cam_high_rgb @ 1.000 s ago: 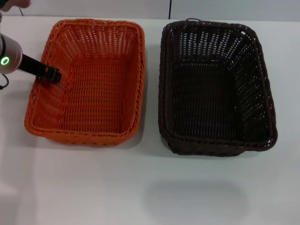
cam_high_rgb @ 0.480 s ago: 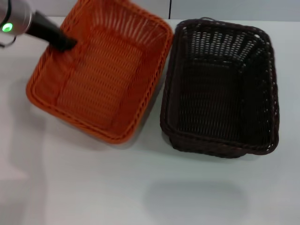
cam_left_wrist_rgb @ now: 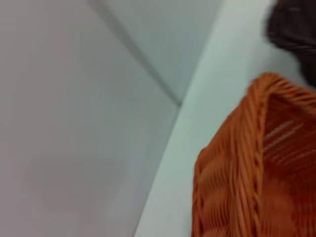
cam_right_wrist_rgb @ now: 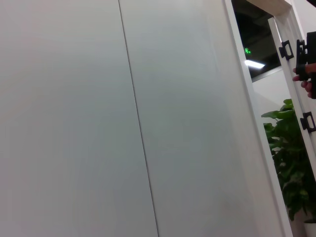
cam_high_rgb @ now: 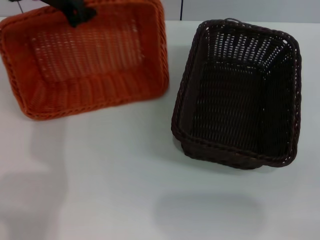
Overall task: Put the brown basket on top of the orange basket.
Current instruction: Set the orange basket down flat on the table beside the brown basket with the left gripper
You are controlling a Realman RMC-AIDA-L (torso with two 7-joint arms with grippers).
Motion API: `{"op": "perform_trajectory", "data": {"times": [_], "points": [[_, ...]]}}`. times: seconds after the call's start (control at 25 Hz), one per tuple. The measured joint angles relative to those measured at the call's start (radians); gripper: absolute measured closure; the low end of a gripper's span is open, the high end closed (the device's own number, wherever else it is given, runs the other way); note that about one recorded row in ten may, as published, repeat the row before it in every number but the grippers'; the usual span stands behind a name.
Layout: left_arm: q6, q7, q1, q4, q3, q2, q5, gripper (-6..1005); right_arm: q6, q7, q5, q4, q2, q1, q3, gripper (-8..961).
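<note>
The orange basket (cam_high_rgb: pixel 85 65) hangs lifted and tilted at the head view's upper left, its open side facing me. My left gripper (cam_high_rgb: pixel 77 14) is shut on its far rim at the top edge of the view. The basket's braided rim also shows at the lower right of the left wrist view (cam_left_wrist_rgb: pixel 256 173). The brown basket (cam_high_rgb: pixel 240 95) stands upright on the white table (cam_high_rgb: pixel 125 190) at the right, apart from the orange one; a dark corner of it shows in the left wrist view (cam_left_wrist_rgb: pixel 296 24). My right gripper is out of view.
The orange basket's shadow lies on the table at the left (cam_high_rgb: pixel 40 165). A grey wall (cam_right_wrist_rgb: pixel 98 118) fills the right wrist view, with a door frame and a green plant (cam_right_wrist_rgb: pixel 296 163) at its side.
My left gripper has lifted the orange basket off the table, up and back to the left, tipping it steeply. The brown basket has shifted slightly and turned a little.
</note>
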Motion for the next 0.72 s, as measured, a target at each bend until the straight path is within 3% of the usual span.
{"op": "perform_trajectory", "data": {"times": [0.28,0.72], "points": [[0.013,0.125,-0.07,-0.11,0.027,-0.004,-0.014,831,0.001,0.0,-0.009,-0.007,0.0,0.008,-0.009,144],[-0.13,0.213,-0.121,-0.064,0.022,0.002,0.008,845,-0.003,0.0,-0.025,-0.01,0.003,0.013,-0.009,144]]}}
